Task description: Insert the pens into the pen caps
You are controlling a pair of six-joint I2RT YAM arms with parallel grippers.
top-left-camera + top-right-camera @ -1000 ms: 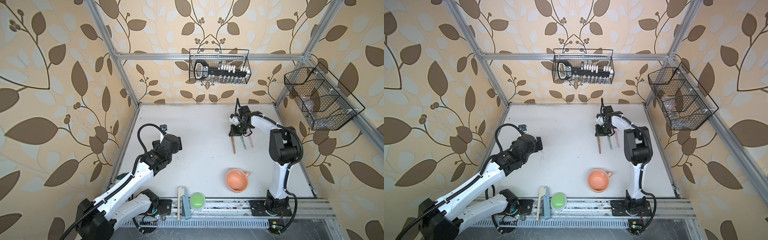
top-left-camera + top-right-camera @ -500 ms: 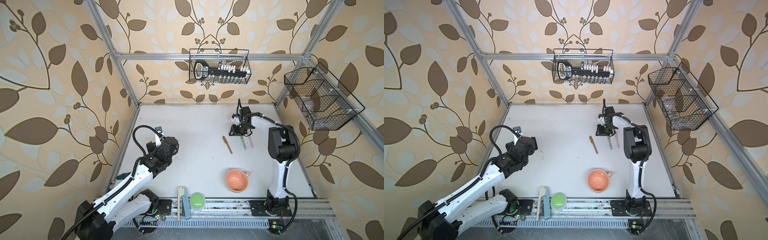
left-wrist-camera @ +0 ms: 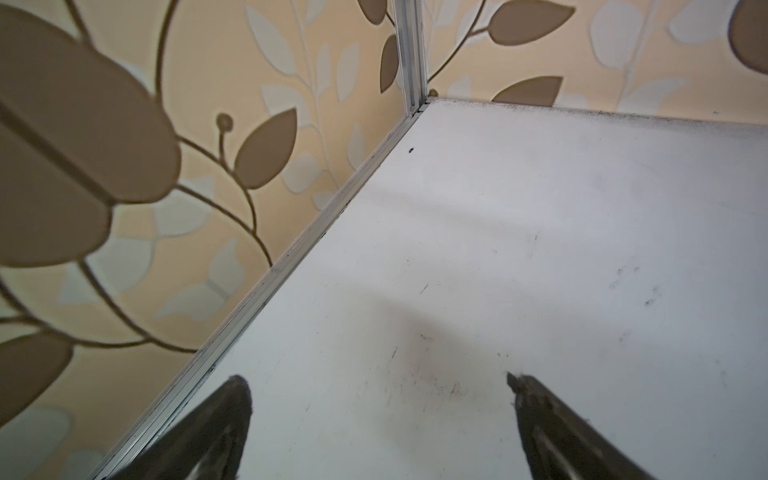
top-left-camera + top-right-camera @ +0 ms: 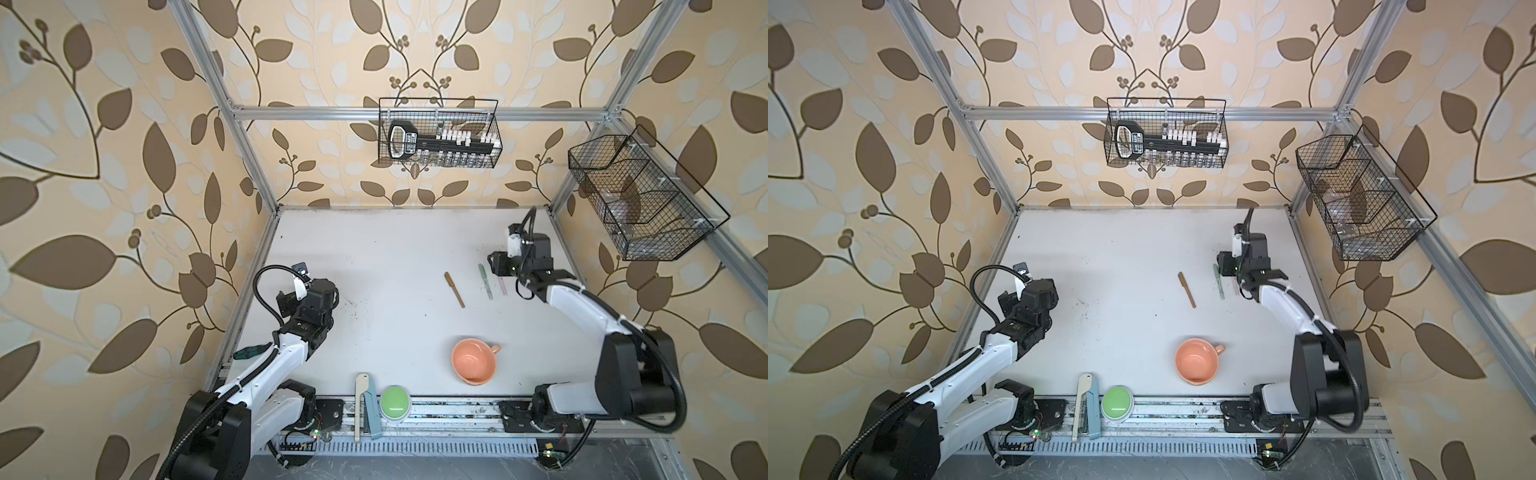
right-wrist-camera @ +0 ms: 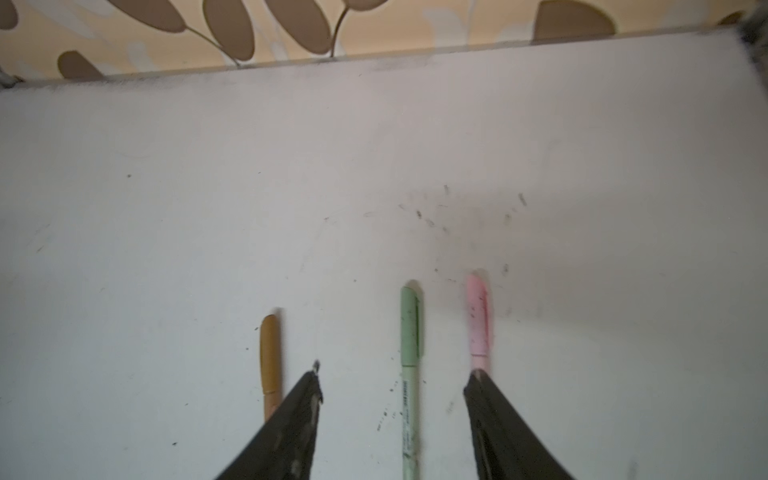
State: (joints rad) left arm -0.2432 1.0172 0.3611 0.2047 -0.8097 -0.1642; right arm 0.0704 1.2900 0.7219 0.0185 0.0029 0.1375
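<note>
A: Where do the pens lie?

B: Flat on the table (image 4: 374,249), right of centre in both top views. The tan-brown pen (image 4: 454,289) lies slanted by itself. The grey-green pen (image 4: 486,282) and the pink pen (image 4: 503,286) lie side by side nearer the right edge.

A: And the caps?

B: The right wrist view shows each one seated on a pen of its own colour: the tan-brown cap (image 5: 269,353), the pale green cap (image 5: 410,324) and the pink cap (image 5: 478,316). The joints look closed, so the task seems finished or very nearly so.

A: What is the right gripper (image 5: 395,374) doing?

B: Its jaws stand apart and grip nothing, with one on each side of the grey-green pen. The arm is drawing up and away from the pens.

A: And the left gripper (image 3: 376,380)?

B: It is spread wide and empty over bare table at the left of the top views, well apart from the pens. It is probably drawing back as the work ends.
</note>
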